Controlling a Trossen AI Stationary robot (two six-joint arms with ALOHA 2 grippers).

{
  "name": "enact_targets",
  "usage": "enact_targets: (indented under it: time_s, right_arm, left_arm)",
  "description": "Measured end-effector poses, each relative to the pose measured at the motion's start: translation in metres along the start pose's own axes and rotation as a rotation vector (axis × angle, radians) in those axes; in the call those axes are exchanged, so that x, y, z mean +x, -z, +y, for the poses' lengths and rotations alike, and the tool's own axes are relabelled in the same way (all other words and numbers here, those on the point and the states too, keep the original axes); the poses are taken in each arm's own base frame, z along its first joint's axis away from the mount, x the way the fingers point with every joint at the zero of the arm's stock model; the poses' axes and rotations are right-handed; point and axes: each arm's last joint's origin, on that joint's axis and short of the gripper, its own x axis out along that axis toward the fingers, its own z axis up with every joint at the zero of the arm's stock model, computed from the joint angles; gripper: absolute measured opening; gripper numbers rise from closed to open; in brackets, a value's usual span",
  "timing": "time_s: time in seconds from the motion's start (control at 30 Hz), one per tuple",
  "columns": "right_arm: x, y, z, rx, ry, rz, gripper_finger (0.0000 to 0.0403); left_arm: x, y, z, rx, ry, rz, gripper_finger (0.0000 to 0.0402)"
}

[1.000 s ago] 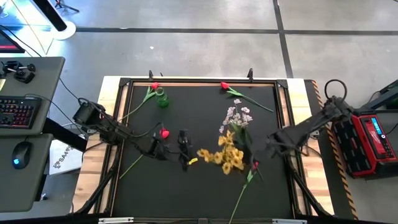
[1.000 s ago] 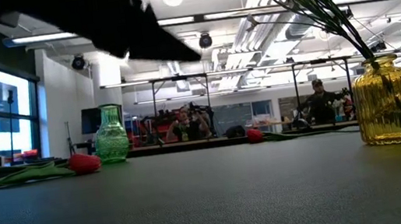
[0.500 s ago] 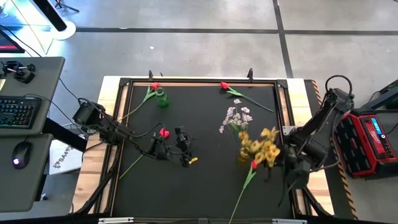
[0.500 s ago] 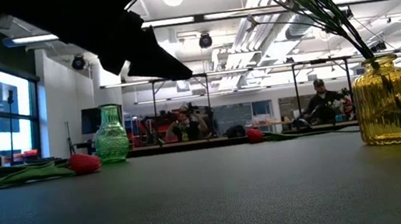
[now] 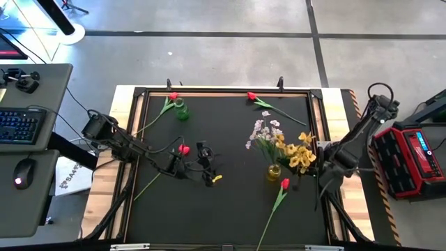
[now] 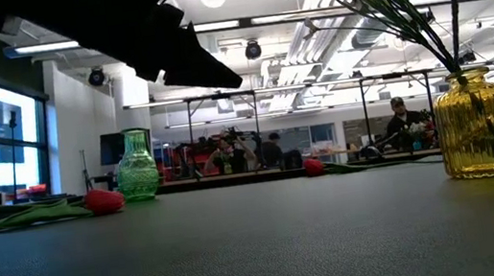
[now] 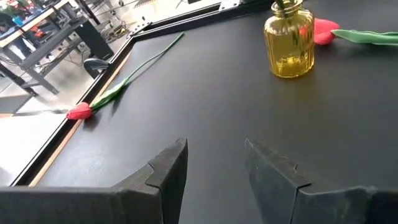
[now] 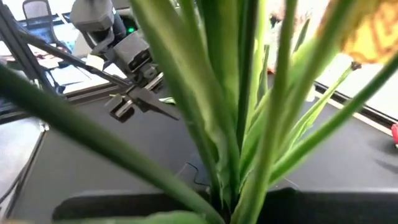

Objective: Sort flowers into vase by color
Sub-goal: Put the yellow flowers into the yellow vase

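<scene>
The black desk (image 5: 230,202) fills the middle of the high view inside a wooden frame. A computer keyboard (image 5: 19,125) and mouse (image 5: 21,181) sit on a grey side surface at the far left, and a red box (image 5: 411,160) stands at the far right. In the low view people (image 6: 230,152) sit in the room behind the desk.

A green vase (image 5: 182,110) stands in the upper left part of the desk, with a red tulip (image 5: 173,96) lying just beside it, its stem running down-left. A second red tulip (image 5: 252,96) lies near the top edge right of centre. A third (image 5: 284,184) lies lower right, its stem trailing toward the bottom edge. A fourth red bloom (image 5: 184,148) shows at centre left, close by the left end effector (image 5: 209,167).

A yellow ribbed glass vase (image 6: 480,125) stands right of centre. The pale white-pink spray (image 5: 263,132) rises from it and leans up-left. The yellow spray (image 5: 296,152) hangs just right of the vase mouth, its blossoms bunched against the right end effector (image 5: 322,155).

The left end effector hovers over the desk with its dark fingers (image 7: 168,168) apart and nothing between them; its wrist view looks across bare mat to the yellow vase and two tulips.

The right wrist view is crowded by thick green stems (image 8: 242,112) right against the lens, its fingers clamped on the stems of the yellow spray.
</scene>
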Motion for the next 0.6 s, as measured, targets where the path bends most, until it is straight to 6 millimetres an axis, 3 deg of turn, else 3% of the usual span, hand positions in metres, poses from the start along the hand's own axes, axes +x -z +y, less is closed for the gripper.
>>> enact_targets:
  time_s: [0.6]
  right_arm:
    - [0.011, -0.003, -0.004, -0.034, -0.048, 0.105, 0.0000]
  left_arm:
    - [0.000, 0.000, 0.000, -0.023, 0.002, 0.000, 0.0147]
